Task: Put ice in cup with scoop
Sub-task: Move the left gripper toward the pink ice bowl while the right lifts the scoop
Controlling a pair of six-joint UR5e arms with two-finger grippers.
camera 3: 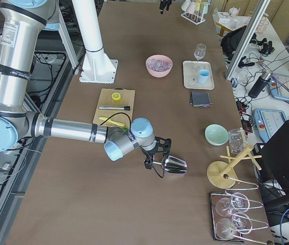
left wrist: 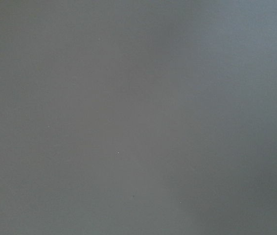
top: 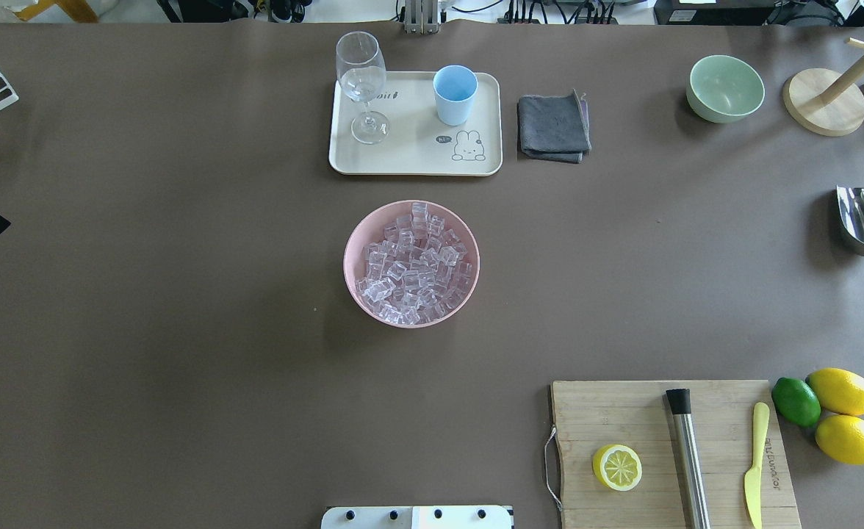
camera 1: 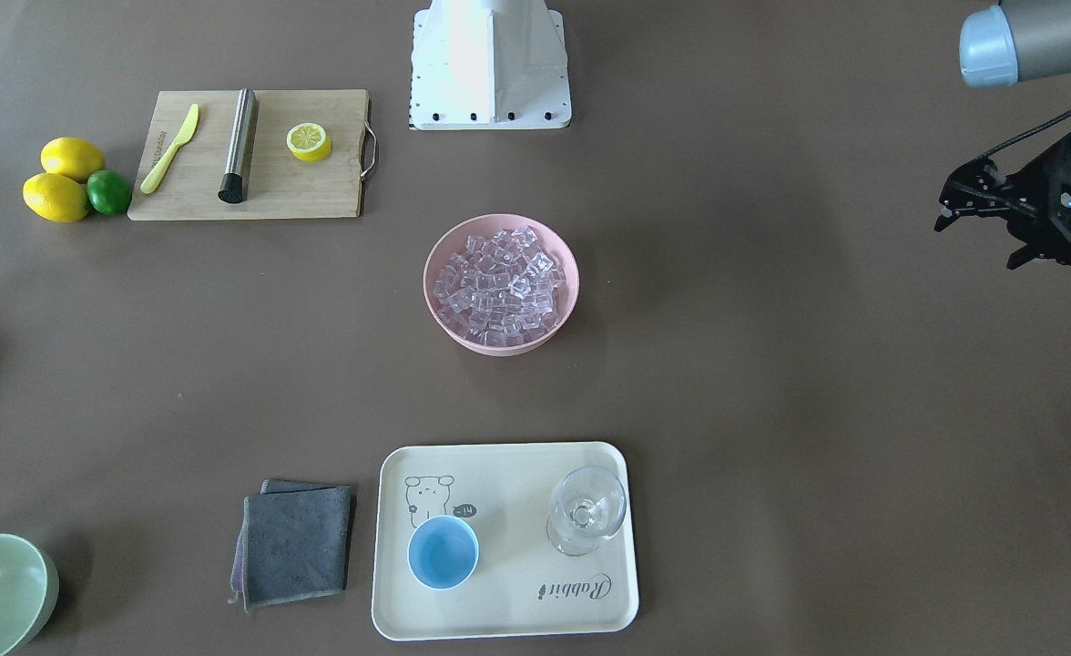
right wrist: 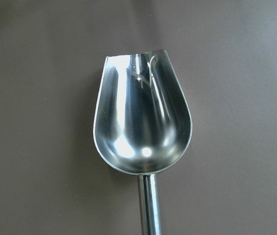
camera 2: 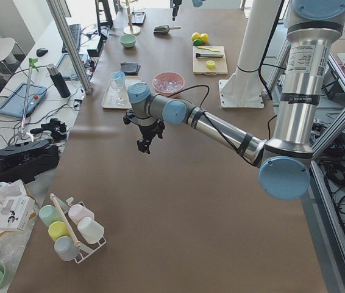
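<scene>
Your scoop (right wrist: 142, 127) sits at the table's right end, well apart from the cup (top: 455, 94) on the far tray (top: 410, 158). Ice (top: 412, 264) fills the central pink bowl (top: 347, 257). The right gripper (camera 3: 154, 159) is over the scoop's handle; it is open, not gripping. The left gripper (camera 1: 977, 239) is spread and empty.

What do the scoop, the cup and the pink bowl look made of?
The scoop: polished metal, with mirror-bright reflections. The cup: likely matte plastic or ceramic; it is opaque light blue with no glare. The pink bowl: probably matte plastic, with a dull, even surface.
</scene>
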